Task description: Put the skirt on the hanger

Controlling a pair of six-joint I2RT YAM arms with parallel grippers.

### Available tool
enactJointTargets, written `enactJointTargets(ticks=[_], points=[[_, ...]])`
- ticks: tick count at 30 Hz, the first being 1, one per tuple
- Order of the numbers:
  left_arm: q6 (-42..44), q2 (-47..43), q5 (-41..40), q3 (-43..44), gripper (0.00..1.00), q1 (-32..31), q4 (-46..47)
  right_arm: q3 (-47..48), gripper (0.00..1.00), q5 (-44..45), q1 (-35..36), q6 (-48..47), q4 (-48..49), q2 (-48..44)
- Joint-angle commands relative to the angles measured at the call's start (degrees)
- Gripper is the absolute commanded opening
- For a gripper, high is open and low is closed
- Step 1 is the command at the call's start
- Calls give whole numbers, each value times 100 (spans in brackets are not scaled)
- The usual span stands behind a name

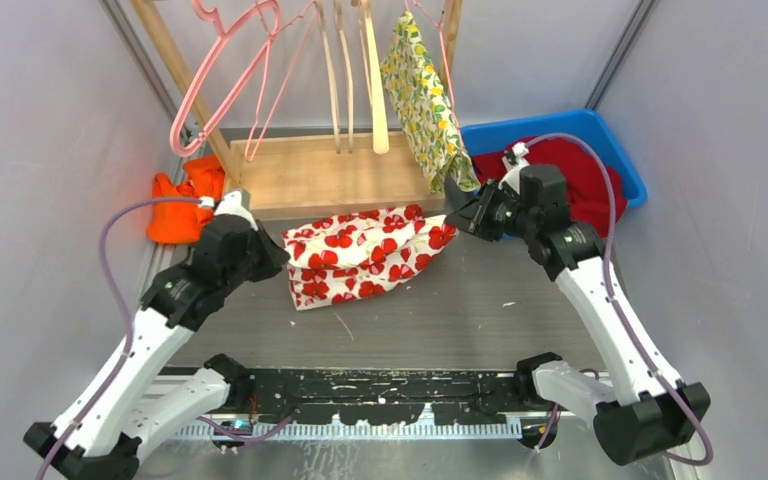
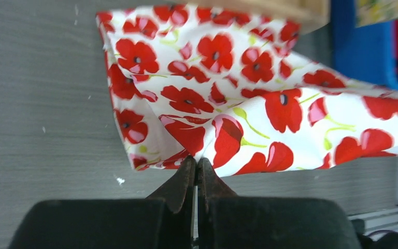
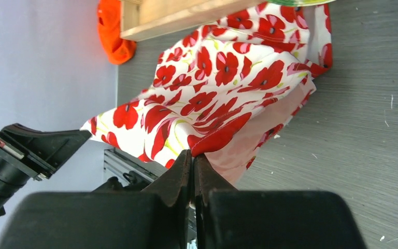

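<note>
The skirt (image 1: 365, 252), white with red poppies, is stretched between my two grippers above the grey table. My left gripper (image 1: 282, 258) is shut on its left edge; the left wrist view shows the cloth (image 2: 249, 98) pinched at the fingertips (image 2: 197, 162). Shut on the right corner is my right gripper (image 1: 452, 217), with a red hem (image 3: 223, 98) caught at its tips (image 3: 193, 154). Pink hangers (image 1: 222, 70) hang on the wooden rack at the back left, well above the skirt.
The wooden rack base (image 1: 335, 172) stands just behind the skirt, with wooden hangers (image 1: 375, 70) and a yellow floral garment (image 1: 425, 100) hanging over it. An orange cloth (image 1: 182, 205) lies at the left. A blue bin (image 1: 560, 135) with red cloth sits behind the right arm.
</note>
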Motion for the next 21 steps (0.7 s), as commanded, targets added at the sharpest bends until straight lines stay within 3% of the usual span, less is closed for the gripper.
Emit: enactJointTargets(ticks=[1, 11, 21], points=[[97, -389, 105, 653, 0, 18, -353, 384, 8, -300, 15, -147, -365, -594], [141, -685, 220, 799, 2, 18, -666, 776, 8, -264, 17, -315, -1131, -1157], [254, 147, -304, 477, 4, 27, 196, 1063, 8, 107, 17, -415, -262, 172]])
